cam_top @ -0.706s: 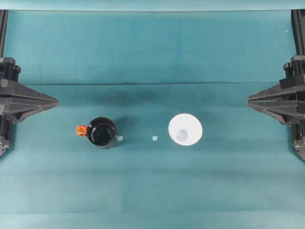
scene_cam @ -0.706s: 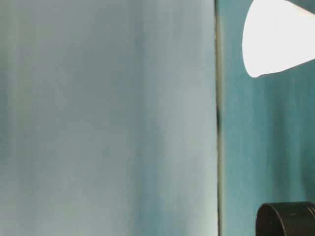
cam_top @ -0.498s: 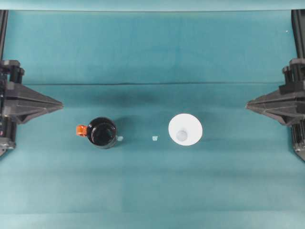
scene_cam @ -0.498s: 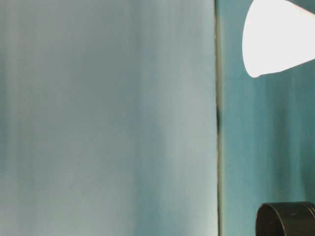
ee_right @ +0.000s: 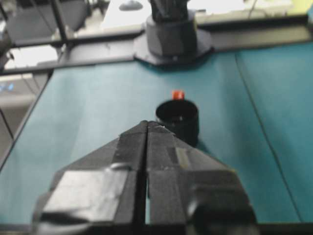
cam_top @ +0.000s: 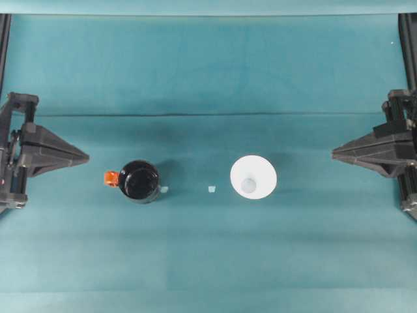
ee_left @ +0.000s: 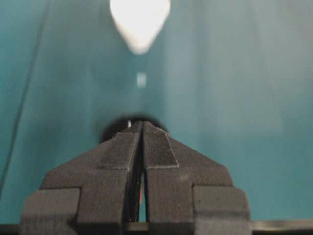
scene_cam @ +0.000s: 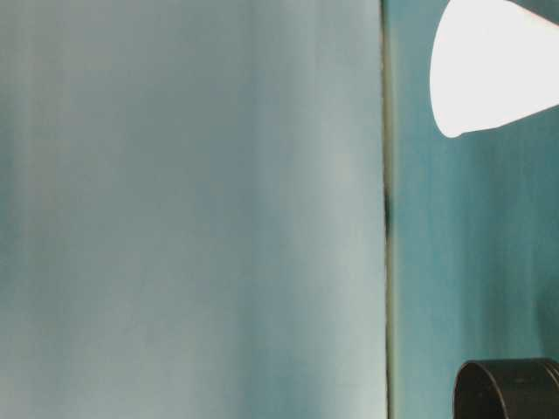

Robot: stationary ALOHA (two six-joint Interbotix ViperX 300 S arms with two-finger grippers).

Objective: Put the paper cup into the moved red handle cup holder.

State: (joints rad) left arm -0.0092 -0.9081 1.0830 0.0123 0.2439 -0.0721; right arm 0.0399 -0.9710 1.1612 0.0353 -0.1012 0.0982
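Observation:
The white paper cup [cam_top: 253, 177] stands upright right of the table's middle, also seen in the table-level view [scene_cam: 493, 70] and far ahead in the left wrist view [ee_left: 139, 22]. The glossy black red handle cup holder [cam_top: 139, 181] stands to its left, its orange handle tab [cam_top: 111, 177] pointing left. My left gripper [cam_top: 86, 156] is shut and empty, left of the holder and slightly behind it. From the left wrist, its fingers [ee_left: 122, 152] cover most of the holder [ee_left: 111, 128]. My right gripper [cam_top: 334, 154] is shut and empty, well right of the cup. Ahead of it is the holder [ee_right: 177, 117].
Two small pale scraps lie on the teal cloth, one between the holder and the cup [cam_top: 211, 189] and one beside the holder [cam_top: 164, 190]. A crease [cam_top: 208, 115] runs across the cloth behind both objects. The other arm's base [ee_right: 171, 29] stands at the far end in the right wrist view.
Both shut grippers have crept inward, the left to the right and the right to the left. Cup and holder have not moved.

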